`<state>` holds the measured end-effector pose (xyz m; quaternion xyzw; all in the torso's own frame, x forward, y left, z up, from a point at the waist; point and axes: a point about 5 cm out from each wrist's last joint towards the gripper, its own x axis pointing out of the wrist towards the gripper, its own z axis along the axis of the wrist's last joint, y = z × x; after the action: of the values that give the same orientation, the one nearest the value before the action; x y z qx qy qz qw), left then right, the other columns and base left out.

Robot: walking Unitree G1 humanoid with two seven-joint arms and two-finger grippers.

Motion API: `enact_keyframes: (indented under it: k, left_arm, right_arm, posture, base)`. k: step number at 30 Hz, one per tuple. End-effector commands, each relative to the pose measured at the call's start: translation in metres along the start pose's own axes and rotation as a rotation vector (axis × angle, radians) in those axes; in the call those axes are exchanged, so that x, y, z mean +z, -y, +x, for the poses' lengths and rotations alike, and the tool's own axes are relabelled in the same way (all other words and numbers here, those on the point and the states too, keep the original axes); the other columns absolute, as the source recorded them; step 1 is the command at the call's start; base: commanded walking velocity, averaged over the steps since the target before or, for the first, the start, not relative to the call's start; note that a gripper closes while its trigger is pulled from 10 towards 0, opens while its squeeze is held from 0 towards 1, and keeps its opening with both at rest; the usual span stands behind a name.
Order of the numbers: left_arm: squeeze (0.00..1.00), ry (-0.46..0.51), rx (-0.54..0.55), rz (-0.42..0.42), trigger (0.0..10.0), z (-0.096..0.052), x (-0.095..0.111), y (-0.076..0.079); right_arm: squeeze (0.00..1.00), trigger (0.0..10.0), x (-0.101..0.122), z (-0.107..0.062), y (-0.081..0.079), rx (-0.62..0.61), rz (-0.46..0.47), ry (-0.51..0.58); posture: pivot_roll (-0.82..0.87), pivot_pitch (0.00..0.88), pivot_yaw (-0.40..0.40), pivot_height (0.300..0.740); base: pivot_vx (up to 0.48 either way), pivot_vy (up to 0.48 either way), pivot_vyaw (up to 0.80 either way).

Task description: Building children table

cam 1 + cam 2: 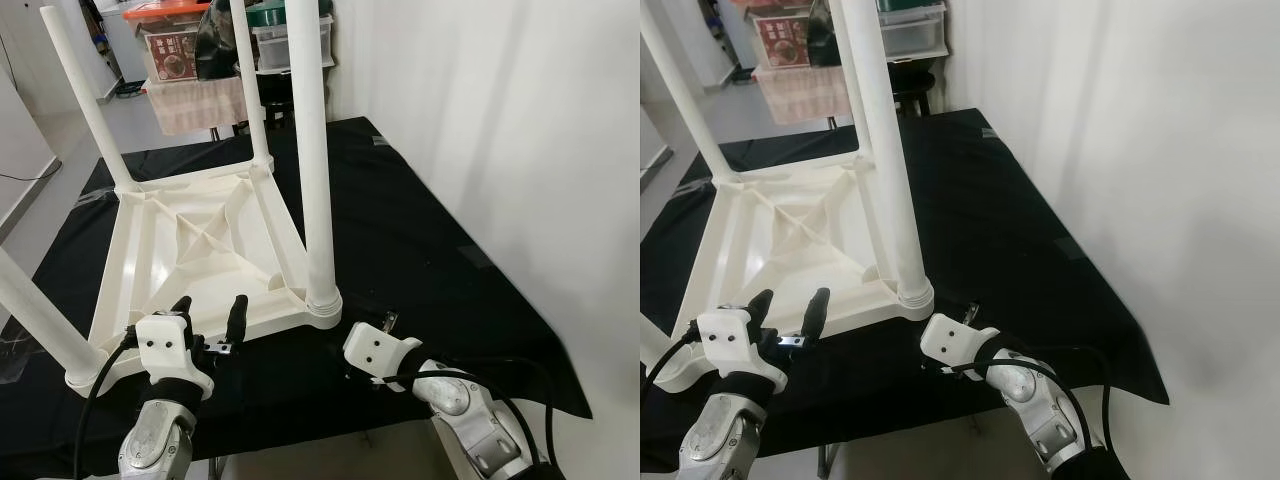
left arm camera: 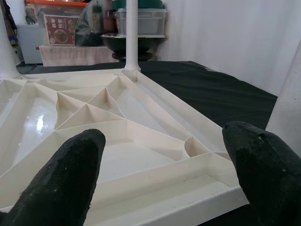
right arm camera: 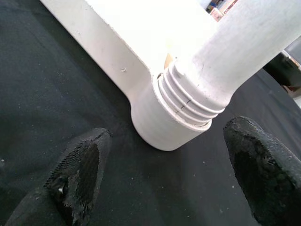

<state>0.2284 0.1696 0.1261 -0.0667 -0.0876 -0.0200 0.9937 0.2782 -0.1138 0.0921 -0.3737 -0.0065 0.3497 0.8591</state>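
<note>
A white plastic children's table [image 1: 200, 240] lies upside down on the black cloth, ribbed underside up. Its legs stand upright: the near right leg [image 1: 312, 150] sits in its corner socket [image 3: 164, 127], with threaded rings showing at the joint. The near left leg [image 1: 40, 315] and two far legs [image 1: 85, 100] also stand. My left gripper [image 1: 211, 305] is open at the tabletop's front edge, its fingers [image 2: 70, 169] side by side over the rim. My right gripper [image 3: 164, 141] is open, low on the cloth just before the near right socket, not touching it.
The black cloth-covered work table [image 1: 420, 230] ends close to my body and at the right, by a white wall. Storage boxes [image 1: 175, 45] and a draped towel [image 1: 195, 105] stand behind the far edge. Bare cloth lies right of the white table.
</note>
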Motion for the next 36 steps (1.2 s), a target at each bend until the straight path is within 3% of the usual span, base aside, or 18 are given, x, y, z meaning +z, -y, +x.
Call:
enact_keyframes:
  k: [1,36]
  left_arm:
    - [0.00,-0.021,-0.004,0.014,10.0,-0.0005,-0.0027,-0.0018]
    - [0.00,-0.009,0.008,0.004,10.0,-0.0040,-0.0004,0.0004]
  right_arm:
    - [0.00,10.0,-0.0003,0.0005,-0.0003,0.002,0.012,0.004]
    - [0.00,10.0,-0.0020,-0.0043,0.0002,0.013,0.017,0.015]
  posture:
    - [-0.11,0.000,0.065,0.740]
    - [-0.10,0.000,0.042,0.740]
  base:
    - [0.000,0.000,0.00]
    - [0.000,0.000,0.00]
